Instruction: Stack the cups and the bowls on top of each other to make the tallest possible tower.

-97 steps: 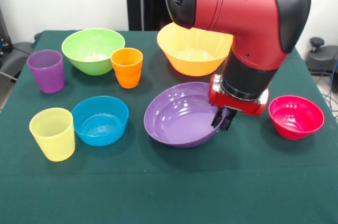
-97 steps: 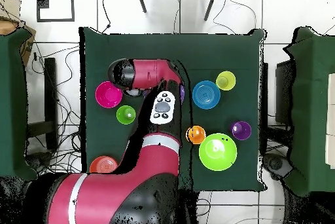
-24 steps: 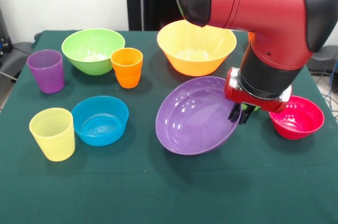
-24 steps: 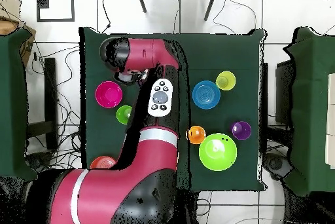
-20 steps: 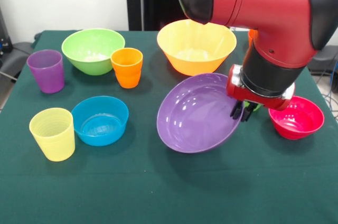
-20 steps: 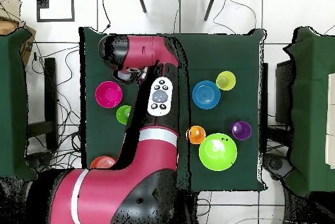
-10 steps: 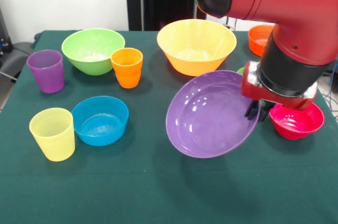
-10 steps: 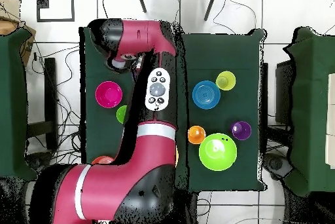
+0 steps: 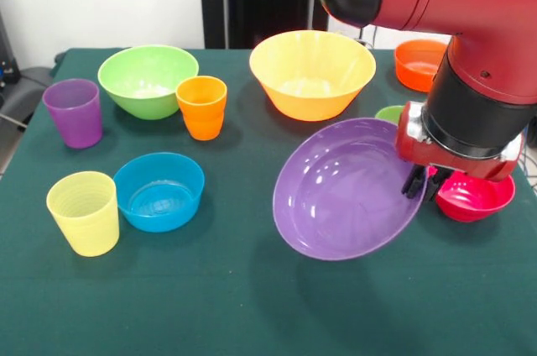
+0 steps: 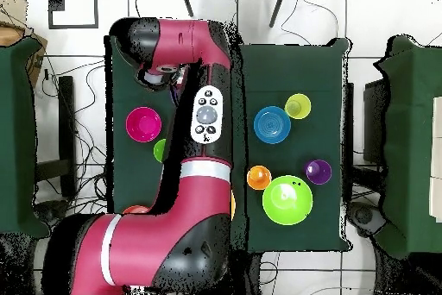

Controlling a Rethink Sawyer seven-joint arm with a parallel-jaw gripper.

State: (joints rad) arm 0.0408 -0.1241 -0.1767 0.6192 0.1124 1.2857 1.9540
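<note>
My gripper (image 9: 422,184) is shut on the right rim of the wide purple bowl (image 9: 348,188) and holds it tilted above the table, its opening turned towards the front camera. The large orange-yellow bowl (image 9: 312,70) stands behind it. The pink-red bowl (image 9: 474,196) sits just right of the gripper. The rim of the green cup (image 9: 390,112) peeks out behind the purple bowl. In the overhead view the arm hides the purple bowl.
On the left stand the light green bowl (image 9: 147,79), orange cup (image 9: 201,107), purple cup (image 9: 73,112), blue bowl (image 9: 159,191) and pale yellow cup (image 9: 82,212). The orange-red bowl (image 9: 419,62) sits at the far right. The table (image 9: 210,306) has green cloth.
The gripper has carried the purple bowl to the right in the front view and lifted it off the table, more tilted. The other cups and bowls have not moved.
</note>
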